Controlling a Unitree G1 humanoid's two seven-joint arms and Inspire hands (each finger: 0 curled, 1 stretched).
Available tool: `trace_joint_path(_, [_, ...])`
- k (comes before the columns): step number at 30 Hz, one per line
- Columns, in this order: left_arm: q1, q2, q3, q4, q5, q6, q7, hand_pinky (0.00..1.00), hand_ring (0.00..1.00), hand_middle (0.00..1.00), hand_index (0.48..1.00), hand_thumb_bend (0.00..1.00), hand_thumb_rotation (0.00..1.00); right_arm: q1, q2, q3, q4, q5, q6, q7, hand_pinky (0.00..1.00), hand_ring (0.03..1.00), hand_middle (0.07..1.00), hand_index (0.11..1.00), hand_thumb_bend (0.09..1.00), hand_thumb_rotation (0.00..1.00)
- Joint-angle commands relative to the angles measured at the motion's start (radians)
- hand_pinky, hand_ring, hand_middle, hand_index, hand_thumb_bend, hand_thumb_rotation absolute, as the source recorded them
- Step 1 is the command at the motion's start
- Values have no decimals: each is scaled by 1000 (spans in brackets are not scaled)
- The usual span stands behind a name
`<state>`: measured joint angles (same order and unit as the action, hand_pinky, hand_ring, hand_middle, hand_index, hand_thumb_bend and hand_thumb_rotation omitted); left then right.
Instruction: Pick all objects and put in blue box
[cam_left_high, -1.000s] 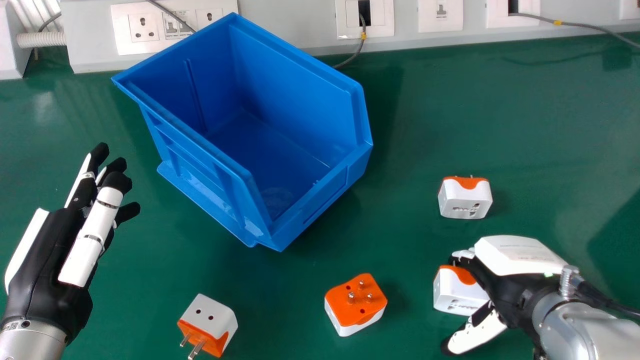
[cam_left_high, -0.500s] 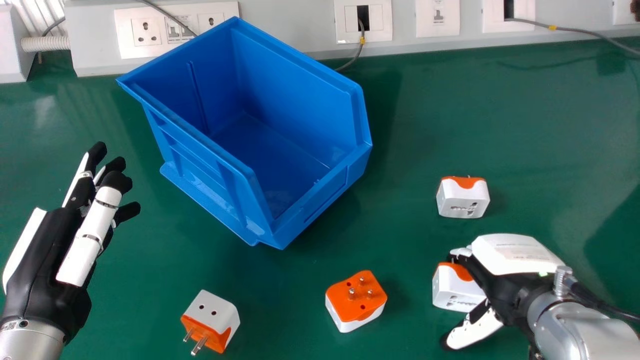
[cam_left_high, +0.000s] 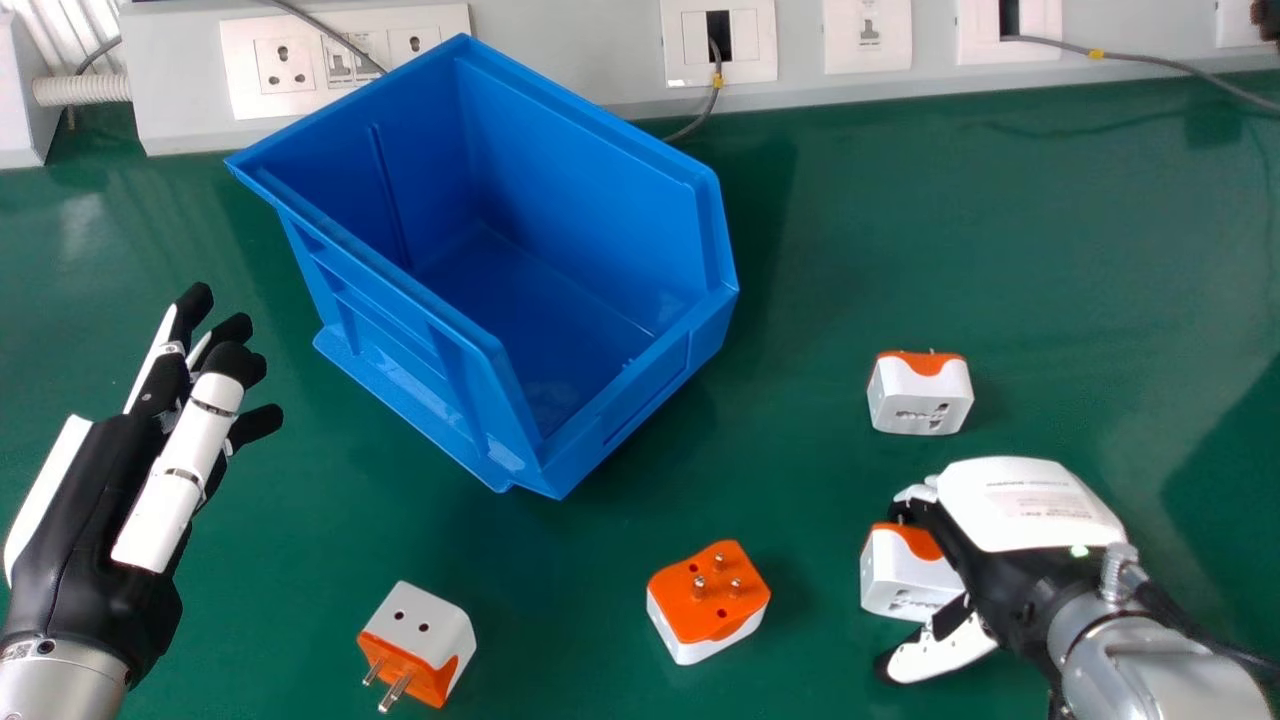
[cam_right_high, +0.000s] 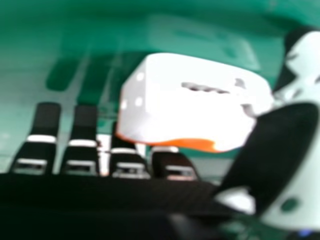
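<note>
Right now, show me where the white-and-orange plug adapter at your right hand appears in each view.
Head view: the plug adapter is at lower right, partly covered by the right hand.
Right hand view: the plug adapter is near the picture's middle, beside the thumb.
Shared landmark: that thumb.

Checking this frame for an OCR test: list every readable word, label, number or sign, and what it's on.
Nothing I can quote reliably.
Right hand, white cover: printed lines, too small.
Left hand, wrist label: too small.
Socket panel at left, by its switches: too small.
Switch plate farther right: too small.
</note>
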<state>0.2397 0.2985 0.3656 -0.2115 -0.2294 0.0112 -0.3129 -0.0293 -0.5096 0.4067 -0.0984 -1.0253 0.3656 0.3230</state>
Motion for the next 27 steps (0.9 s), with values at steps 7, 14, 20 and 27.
trace_joint_path(7, [-13, 20, 13, 6, -8, -23, -12, 867, 939, 967, 999, 457, 816, 16, 23, 7, 146, 25, -98, -207, 589, 660, 721, 724, 550, 224])
trace_joint_path(14, [-14, 21, 14, 7, -6, -22, -14, 864, 937, 965, 996, 465, 812, 12, 6, -3, 218, 50, -188, -343, 474, 550, 627, 613, 526, 115])
trace_joint_path(20, [-13, 22, 15, 4, -6, -18, -13, 861, 936, 964, 995, 472, 807, 3, 5, -3, 283, 61, -236, -434, 430, 507, 588, 572, 515, 73])
trace_joint_path(27, [-9, 21, 13, -17, -7, -8, -10, 857, 934, 963, 993, 481, 801, -1, 14, -9, 295, 74, -232, -453, 403, 479, 564, 542, 509, 47])
